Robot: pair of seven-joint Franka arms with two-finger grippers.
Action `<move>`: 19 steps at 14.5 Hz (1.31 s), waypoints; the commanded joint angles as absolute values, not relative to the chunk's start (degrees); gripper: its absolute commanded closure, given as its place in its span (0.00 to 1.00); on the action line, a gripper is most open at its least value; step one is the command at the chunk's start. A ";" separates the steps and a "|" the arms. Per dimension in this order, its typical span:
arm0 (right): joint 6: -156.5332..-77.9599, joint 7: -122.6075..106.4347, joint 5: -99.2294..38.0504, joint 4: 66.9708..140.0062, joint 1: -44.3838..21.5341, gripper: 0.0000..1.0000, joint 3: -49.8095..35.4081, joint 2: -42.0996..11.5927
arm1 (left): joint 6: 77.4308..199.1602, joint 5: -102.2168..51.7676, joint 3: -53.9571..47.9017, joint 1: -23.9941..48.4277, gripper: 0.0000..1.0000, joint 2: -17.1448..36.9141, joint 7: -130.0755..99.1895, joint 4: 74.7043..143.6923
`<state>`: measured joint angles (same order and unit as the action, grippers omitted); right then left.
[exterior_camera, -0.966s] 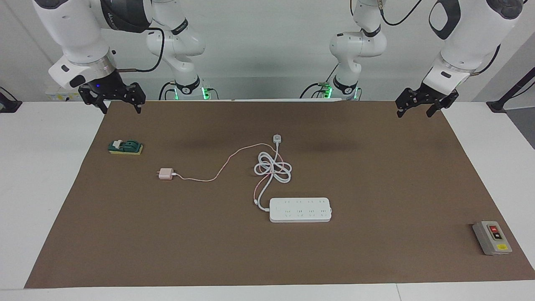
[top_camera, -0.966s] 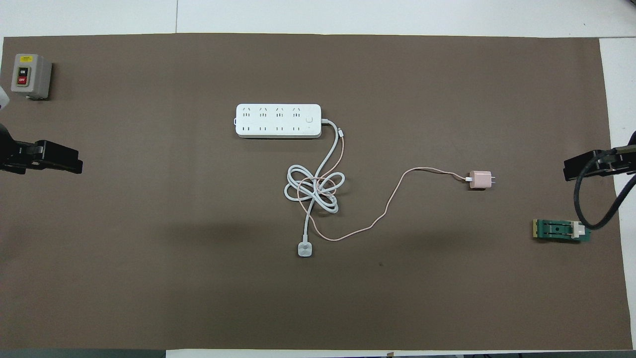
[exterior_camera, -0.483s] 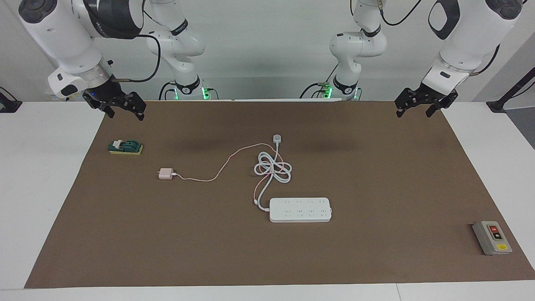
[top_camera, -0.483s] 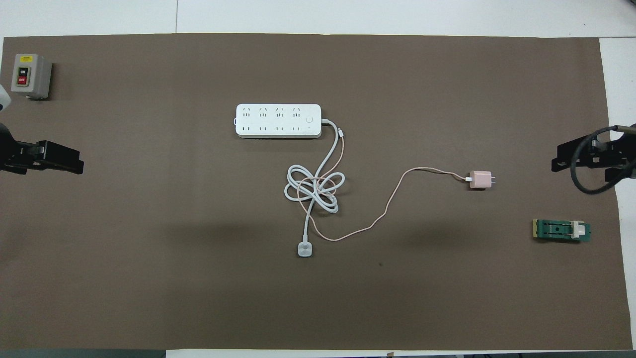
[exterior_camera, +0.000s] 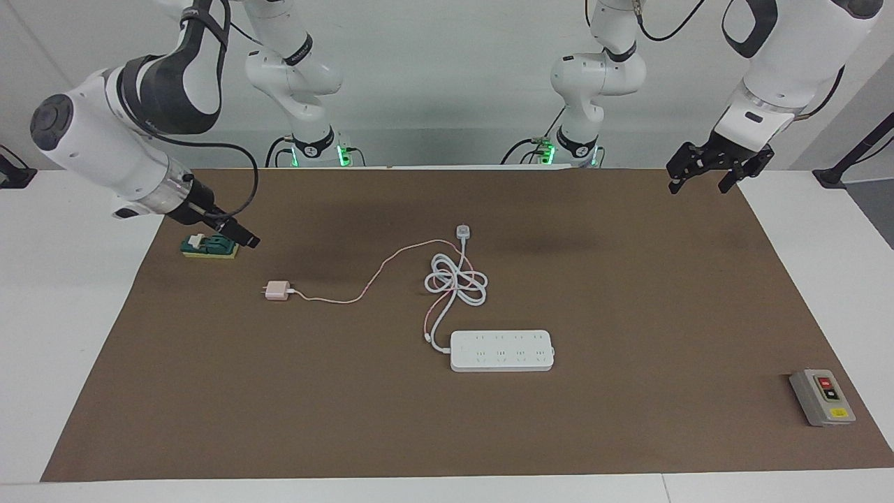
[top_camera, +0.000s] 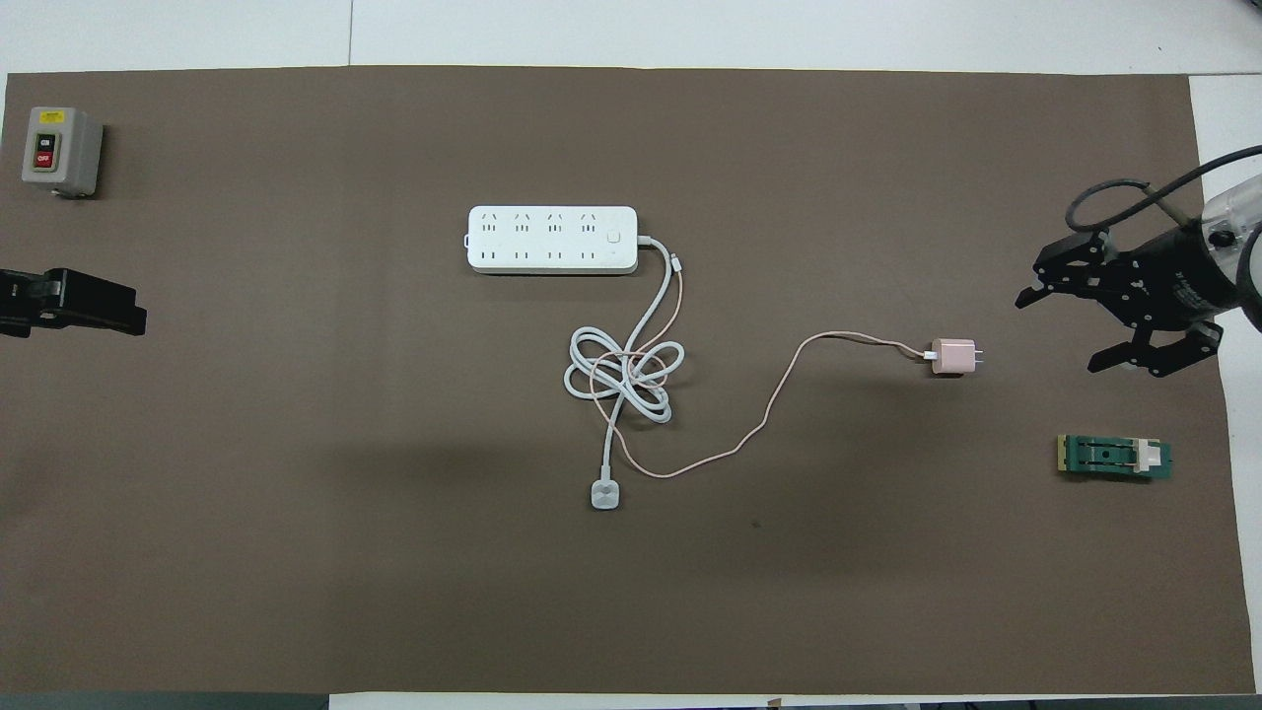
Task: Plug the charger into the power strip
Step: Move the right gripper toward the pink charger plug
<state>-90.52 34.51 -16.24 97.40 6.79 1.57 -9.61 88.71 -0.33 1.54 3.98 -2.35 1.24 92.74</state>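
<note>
Pink charger (top_camera: 952, 357) lies apart from your power strip (top_camera: 552, 239) | white cord coils (top_camera: 624, 380) between | right gripper (top_camera: 1085, 325) over table near charger, fingers spread | left gripper (exterior_camera: 705, 173) waits, fingers spread.

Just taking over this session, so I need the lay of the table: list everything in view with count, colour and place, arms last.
charger: one, pale pink, unplugged on the mat toward the right arm's end, thin pink cable trailing to the cord coil.
power strip: one, white, mid-table, farther from the robots than the charger.
strip's cord: one, white, coiled, ending in a small white-grey plug nearer the robots.
switch box: one, grey with red and black buttons, at the left arm's end.
green block: one, green on yellow, at the right arm's end.
mat: one, brown.
right gripper: black, open, over the mat beside the charger.
left gripper: black, open, waiting over the mat's edge.
</note>
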 commanded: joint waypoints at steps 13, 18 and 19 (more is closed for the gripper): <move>-102.74 54.59 -42.17 104.41 14.23 0.00 1.23 -21.97 | 81.75 -22.21 1.67 3.08 0.00 2.72 4.91 88.24; -104.06 45.29 -43.33 110.11 15.72 0.00 1.23 -22.15 | 81.74 -42.58 1.76 -0.96 0.00 8.24 11.67 87.89; -104.32 44.13 -43.33 111.08 15.82 0.00 1.23 -21.97 | 81.65 -48.89 1.93 -1.14 0.00 9.91 12.04 87.98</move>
